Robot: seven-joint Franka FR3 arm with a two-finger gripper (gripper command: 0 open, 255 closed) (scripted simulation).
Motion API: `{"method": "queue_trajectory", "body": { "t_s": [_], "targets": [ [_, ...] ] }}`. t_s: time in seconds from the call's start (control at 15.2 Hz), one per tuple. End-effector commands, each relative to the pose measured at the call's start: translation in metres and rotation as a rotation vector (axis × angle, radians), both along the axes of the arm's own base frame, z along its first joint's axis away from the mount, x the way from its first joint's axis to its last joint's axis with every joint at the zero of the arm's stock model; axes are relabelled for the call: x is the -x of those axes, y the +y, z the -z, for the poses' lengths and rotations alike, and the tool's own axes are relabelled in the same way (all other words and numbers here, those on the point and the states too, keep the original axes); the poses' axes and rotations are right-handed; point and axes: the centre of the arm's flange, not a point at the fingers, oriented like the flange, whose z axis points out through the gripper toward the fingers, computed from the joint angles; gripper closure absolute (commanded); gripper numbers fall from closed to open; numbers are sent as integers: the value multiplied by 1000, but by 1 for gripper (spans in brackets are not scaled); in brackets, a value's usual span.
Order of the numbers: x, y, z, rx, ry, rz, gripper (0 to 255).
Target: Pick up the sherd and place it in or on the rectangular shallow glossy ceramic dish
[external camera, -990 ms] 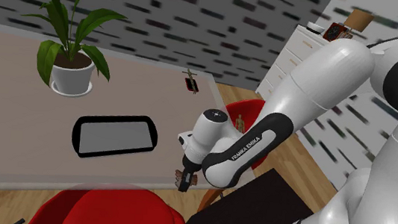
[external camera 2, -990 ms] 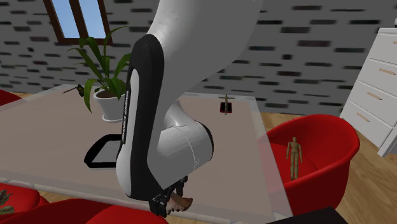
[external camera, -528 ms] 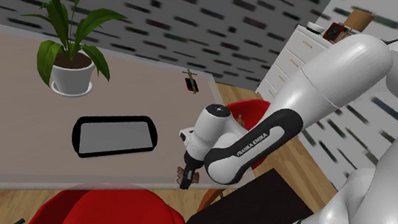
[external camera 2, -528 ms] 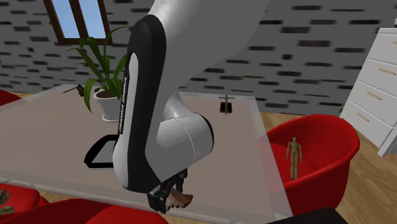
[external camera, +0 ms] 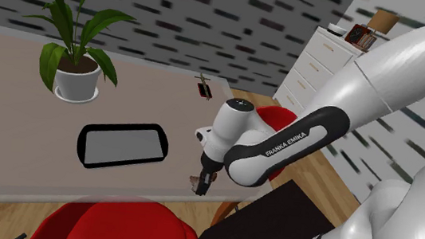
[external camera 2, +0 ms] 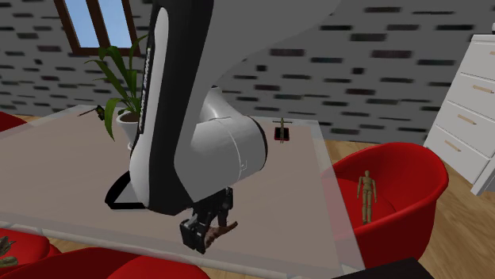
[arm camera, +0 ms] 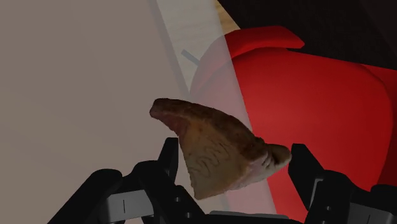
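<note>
Table [arm camera: 76, 76] edge, wrist view: claw [arm camera: 233, 156] clasps brown sherd [arm camera: 216, 143]; shoulder view: dish [external camera: 123, 144].

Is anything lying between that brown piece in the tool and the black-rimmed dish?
No. In the shoulder view, only bare table separates the sherd in the tool from the dish.

potted plant [external camera: 76, 84], red chair [external camera 2: 400, 168], wooden figure [external camera 2: 366, 195], drawers [external camera 2: 470, 103]

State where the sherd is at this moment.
The brown sherd is clasped in the jaws, by the table's near edge. In the shoulder view it lies to the right of the black-rimmed dish.
</note>
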Motion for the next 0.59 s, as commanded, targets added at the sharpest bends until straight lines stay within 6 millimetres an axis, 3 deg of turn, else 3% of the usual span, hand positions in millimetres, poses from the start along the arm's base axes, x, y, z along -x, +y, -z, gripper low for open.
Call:
{"method": "queue_trajectory", "body": {
  "t_s": [0.0,0.53],
  "targets": [
    [0,0,-10,0,0,0,255],
    [0,0,-52,0,0,0,255]
  ]
}}
